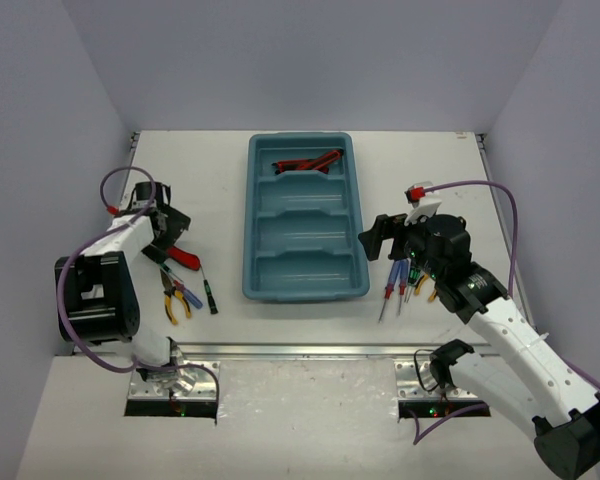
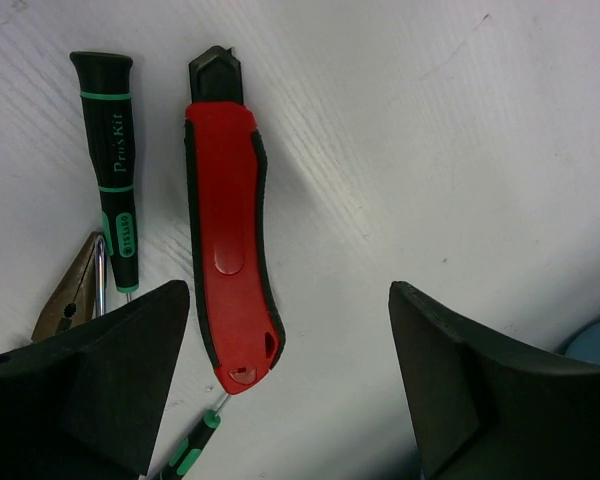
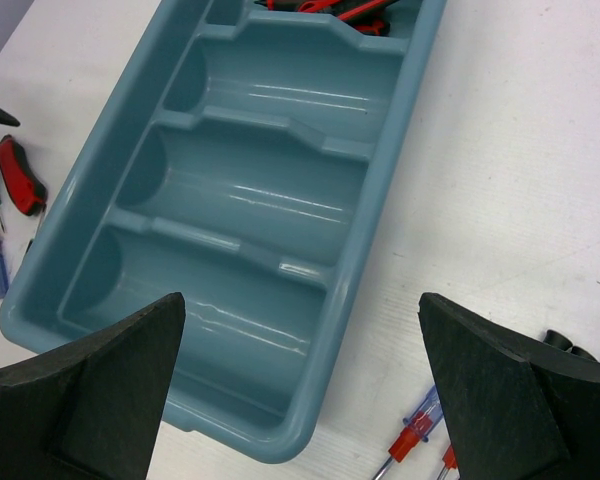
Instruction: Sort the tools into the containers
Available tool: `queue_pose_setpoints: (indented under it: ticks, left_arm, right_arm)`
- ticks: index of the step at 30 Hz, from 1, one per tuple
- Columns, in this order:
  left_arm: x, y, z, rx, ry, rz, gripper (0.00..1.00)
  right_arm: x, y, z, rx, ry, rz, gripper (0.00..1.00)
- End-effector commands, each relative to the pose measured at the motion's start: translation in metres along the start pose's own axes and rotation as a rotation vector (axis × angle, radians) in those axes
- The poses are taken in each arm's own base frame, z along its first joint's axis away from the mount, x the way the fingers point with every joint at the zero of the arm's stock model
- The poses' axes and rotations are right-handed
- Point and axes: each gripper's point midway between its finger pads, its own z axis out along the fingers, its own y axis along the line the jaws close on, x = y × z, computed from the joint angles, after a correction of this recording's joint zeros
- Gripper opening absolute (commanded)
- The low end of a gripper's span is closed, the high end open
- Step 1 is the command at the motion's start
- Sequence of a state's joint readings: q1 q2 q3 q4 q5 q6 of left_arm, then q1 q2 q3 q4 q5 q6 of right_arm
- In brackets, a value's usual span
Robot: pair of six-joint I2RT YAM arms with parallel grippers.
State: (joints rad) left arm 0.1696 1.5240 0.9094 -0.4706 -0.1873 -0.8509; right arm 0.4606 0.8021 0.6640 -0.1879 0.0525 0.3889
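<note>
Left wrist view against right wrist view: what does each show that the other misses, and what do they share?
Only the left wrist: the tips of the pliers and the open left gripper. Only the right wrist: the compartments of the tray, three empty, utility knives in the farthest, plus blue-handled screwdrivers and the open right gripper. Both: the white table, the loose red-black utility knife and a black-green screwdriver.

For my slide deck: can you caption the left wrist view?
Left gripper, jaws open, above a red-black utility knife lying on the white table beside a black-green screwdriver and plier tips.
</note>
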Motion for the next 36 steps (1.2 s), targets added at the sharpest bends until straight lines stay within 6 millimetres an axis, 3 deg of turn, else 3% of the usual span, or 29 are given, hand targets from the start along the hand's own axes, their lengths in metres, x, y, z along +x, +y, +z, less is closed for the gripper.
queue_pose_setpoints:
  ticks: [1,12,14,15,18,19,22,26,30,33,36]
  left_arm:
    - [0.002,0.0,0.008,-0.01,-0.006,-0.005,0.79]
    - [0.018,0.024,0.039,-0.172,0.043,-0.002,0.67]
    - [0.018,0.025,0.042,-0.187,0.038,-0.005,0.48]
    - [0.018,0.025,0.042,-0.189,0.036,-0.007,0.33]
    - [0.017,0.02,0.041,-0.177,0.038,-0.007,0.18]
    - [0.015,0.017,0.039,-0.168,0.036,-0.009,0.18]
    - [0.004,-0.001,0.027,-0.1,0.019,-0.012,0.06]
    - [-0.025,-0.04,-0.017,0.074,-0.063,-0.015,0.0]
    - [-0.065,-0.091,-0.094,0.368,-0.254,-0.055,0.0]
    - [-0.068,-0.136,-0.149,0.629,-0.344,-0.115,0.03]
    - [-0.054,-0.181,-0.176,0.784,-0.349,-0.153,0.04]
  right_arm:
    - [-0.01,-0.001,0.002,0.007,-0.047,-0.003,0.99]
    - [-0.009,-0.002,0.003,0.012,-0.043,-0.004,0.99]
    - [-0.009,-0.002,0.003,0.012,-0.042,-0.004,0.99]
    - [-0.009,-0.002,0.003,0.014,-0.044,-0.003,0.99]
    - [-0.008,-0.002,0.004,0.015,-0.041,-0.005,0.99]
    - [-0.008,-0.002,0.004,0.015,-0.041,-0.006,0.99]
    - [-0.009,-0.003,0.004,0.018,-0.043,-0.005,0.99]
    - [-0.01,-0.003,0.003,0.021,-0.046,-0.007,0.99]
    - [-0.013,-0.008,0.0,0.045,-0.065,-0.001,0.99]
    - [-0.019,-0.013,-0.004,0.073,-0.104,0.012,0.99]
    - [-0.02,-0.017,-0.007,0.094,-0.131,0.022,0.99]
